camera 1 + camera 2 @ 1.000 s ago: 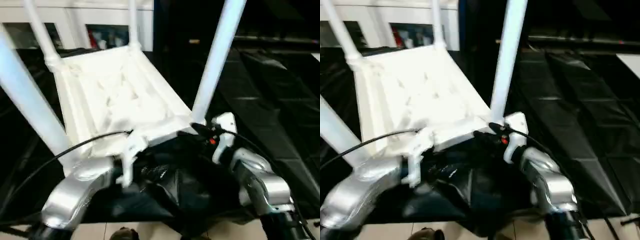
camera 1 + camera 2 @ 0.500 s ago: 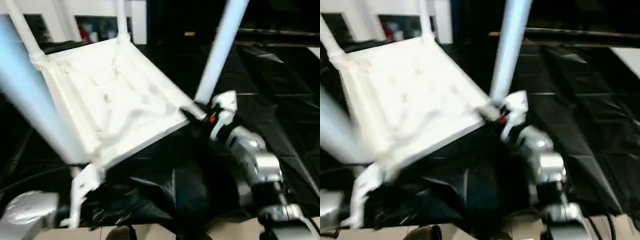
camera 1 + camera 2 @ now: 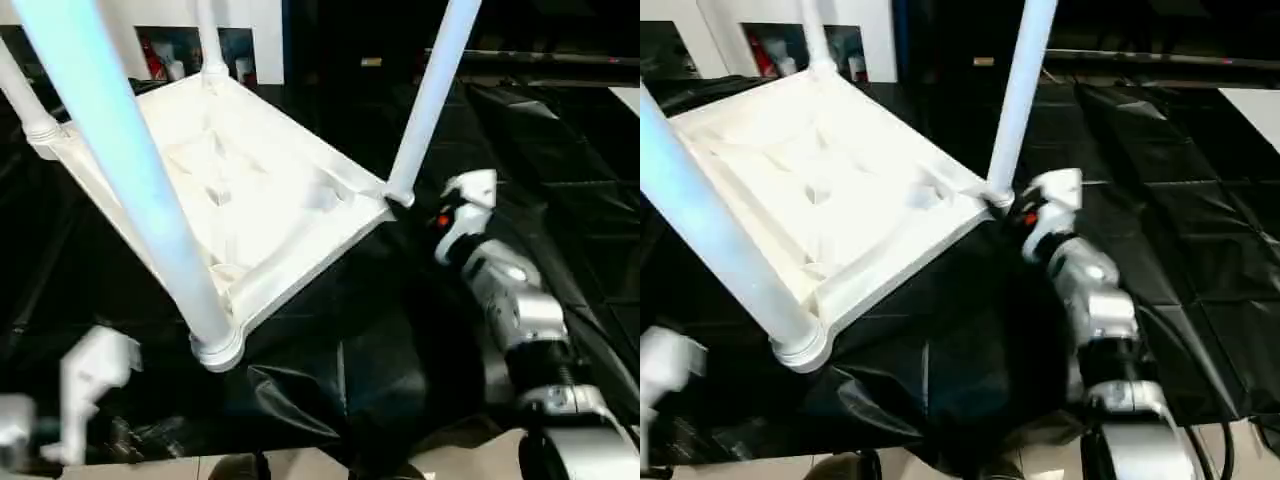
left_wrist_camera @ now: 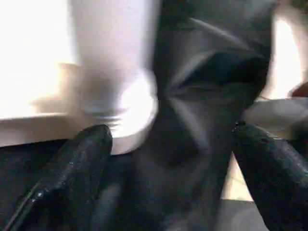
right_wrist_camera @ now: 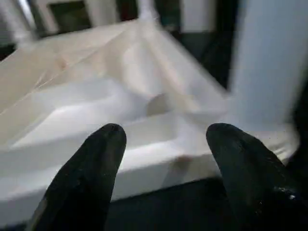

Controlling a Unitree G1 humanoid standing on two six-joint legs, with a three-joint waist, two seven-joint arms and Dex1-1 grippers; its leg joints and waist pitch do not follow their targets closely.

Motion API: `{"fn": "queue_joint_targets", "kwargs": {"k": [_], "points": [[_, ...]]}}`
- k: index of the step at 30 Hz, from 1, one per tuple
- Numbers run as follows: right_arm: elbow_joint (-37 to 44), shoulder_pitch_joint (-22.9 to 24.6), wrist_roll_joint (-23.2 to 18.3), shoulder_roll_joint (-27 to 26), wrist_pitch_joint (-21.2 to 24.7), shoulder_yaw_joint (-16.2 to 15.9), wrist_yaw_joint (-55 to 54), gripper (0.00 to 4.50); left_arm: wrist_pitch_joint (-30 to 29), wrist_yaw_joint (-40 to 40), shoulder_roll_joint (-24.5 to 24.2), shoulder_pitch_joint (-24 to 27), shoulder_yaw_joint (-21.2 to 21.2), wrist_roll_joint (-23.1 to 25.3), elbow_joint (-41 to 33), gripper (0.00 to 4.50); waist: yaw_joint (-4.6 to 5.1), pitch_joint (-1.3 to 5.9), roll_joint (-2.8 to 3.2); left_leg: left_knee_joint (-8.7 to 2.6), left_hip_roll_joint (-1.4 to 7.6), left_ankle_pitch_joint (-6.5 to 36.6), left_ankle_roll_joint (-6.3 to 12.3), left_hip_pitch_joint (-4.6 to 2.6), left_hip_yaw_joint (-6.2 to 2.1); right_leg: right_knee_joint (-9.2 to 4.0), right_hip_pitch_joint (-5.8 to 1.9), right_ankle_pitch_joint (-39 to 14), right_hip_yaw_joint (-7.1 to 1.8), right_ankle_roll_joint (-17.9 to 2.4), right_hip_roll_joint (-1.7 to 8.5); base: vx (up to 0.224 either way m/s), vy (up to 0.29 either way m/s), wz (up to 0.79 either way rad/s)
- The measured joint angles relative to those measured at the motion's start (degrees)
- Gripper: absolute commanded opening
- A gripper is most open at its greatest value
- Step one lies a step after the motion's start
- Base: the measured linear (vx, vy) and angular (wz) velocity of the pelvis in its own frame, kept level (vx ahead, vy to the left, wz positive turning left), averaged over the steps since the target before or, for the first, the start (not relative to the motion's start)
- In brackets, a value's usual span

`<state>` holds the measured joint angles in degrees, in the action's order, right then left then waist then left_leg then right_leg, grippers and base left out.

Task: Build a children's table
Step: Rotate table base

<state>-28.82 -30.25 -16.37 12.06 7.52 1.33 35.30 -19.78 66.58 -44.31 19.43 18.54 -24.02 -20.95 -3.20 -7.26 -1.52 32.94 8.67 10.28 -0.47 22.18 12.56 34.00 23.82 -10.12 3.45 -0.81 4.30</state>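
White plastic children's table lies upside down on the black-draped counter, ribbed underside up, all four legs seated in the corner sockets. Assembly looks finished; judged step: release and check. Left hand hangs with fingers spread wide, empty, by the near leg's socket. Right hand sits open at the right corner, fingers apart, clamping nothing. Next move calls for flipping the table upright. Beyond: white cabinets, dark room.

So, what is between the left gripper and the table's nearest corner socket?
Only black drape: the left wrist view shows it between the open fingers and the socket.
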Motion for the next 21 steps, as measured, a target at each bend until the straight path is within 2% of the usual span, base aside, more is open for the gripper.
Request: {"fn": "queue_joint_targets", "kwargs": {"k": [3,7,11,14,21], "points": [[2.9,2.9,-0.1,1.6,1.5,-1.6,2.6,3.17,0.0,0.1,-0.8,-2.4,3.7,-2.0,2.7,4.44,-0.38,0.02,-0.03,0.03,0.0,0.0,0.0,-0.02,0.09,0.0,-0.02,0.0,-0.05,-0.1,0.01,0.0,0.0,0.0],[3.5,3.7,1.0,2.4,2.4,-1.4,1.4,3.17,-0.5,-1.1,1.0,-8.2,3.7,-5.7,3.6,4.44,-0.68,0.03,0.0,0.1,0.0,0.0,-0.03,-0.17,0.22,0.09,-0.06,0.2,-0.17,-0.3,0.02,0.0,0.0,0.0],[4.0,5.2,2.5,2.6,4.2,-1.3,-1.7,3.17,-1.1,-3.3,6.1,-14.0,-0.4,-8.3,3.2,4.44,-0.9,0.11,-0.05,0.19,0.01,-0.1,-0.07,-0.23,0.25,0.18,-0.1,0.3,-0.24,-0.4,0.01,0.0,0.0,0.0],[4.2,6.3,3.1,2.7,5.7,-1.3,-3.0,3.17,-1.1,-4.1,8.3,-16.5,-2.0,-8.9,3.8,4.44,-0.77,0.12,-0.02,0.24,0.02,-0.1,-0.07,-0.22,0.25,0.27,-0.08,0.3,-0.23,-0.4,0.0,0.0,0.0,0.0],[1.8,5.6,7.4,1.6,5.4,-4.3,-5.5,3.17,-4.9,-6.3,15.8,-23.6,-8.2,-15.6,2.4,4.44,-0.52,0.13,0.0,0.71,0.11,-0.1,-0.07,-0.22,0.24,0.62,-0.08,0.3,-0.24,-0.4,-0.01,0.0,0.0,0.0]]}}
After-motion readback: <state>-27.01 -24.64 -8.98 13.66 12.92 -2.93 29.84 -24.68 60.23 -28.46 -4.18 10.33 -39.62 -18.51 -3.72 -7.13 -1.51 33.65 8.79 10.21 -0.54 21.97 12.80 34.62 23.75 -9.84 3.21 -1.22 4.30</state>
